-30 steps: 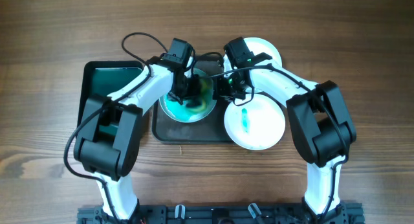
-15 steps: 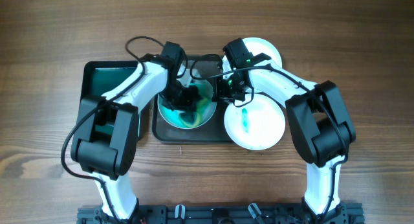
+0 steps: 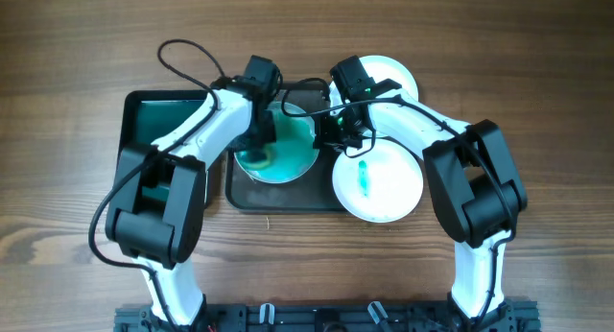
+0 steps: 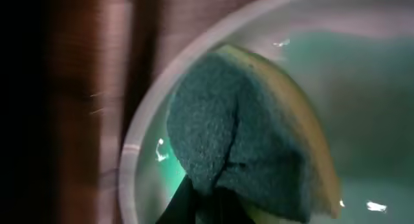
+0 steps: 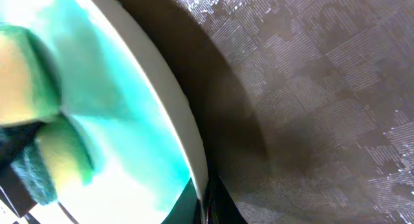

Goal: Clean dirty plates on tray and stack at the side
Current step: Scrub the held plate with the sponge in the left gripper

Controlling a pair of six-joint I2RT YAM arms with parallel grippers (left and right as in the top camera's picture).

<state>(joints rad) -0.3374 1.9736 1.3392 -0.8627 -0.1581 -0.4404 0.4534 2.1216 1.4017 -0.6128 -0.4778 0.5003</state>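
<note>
A white plate (image 3: pixel 293 152) smeared teal all over lies on the dark grey tray (image 3: pixel 288 198). My left gripper (image 3: pixel 259 140) is shut on a green and yellow sponge (image 4: pixel 246 133) and presses it on the plate's left part, near the rim (image 4: pixel 139 140). My right gripper (image 3: pixel 328 130) is shut on this plate's right rim (image 5: pixel 187 127), above the tray floor (image 5: pixel 310 88). A second plate (image 3: pixel 384 188) with a small teal smear lies on the right end of the tray. A third white plate (image 3: pixel 395 75) lies behind it, partly under my right arm.
A smaller dark green tray (image 3: pixel 153 121) stands to the left of the grey tray, partly under my left arm. Wooden table top (image 3: pixel 537 102) lies all around.
My left gripper has swept the sponge from the plate's middle toward its left edge, spreading the teal. The right gripper and the other plates have not moved.
</note>
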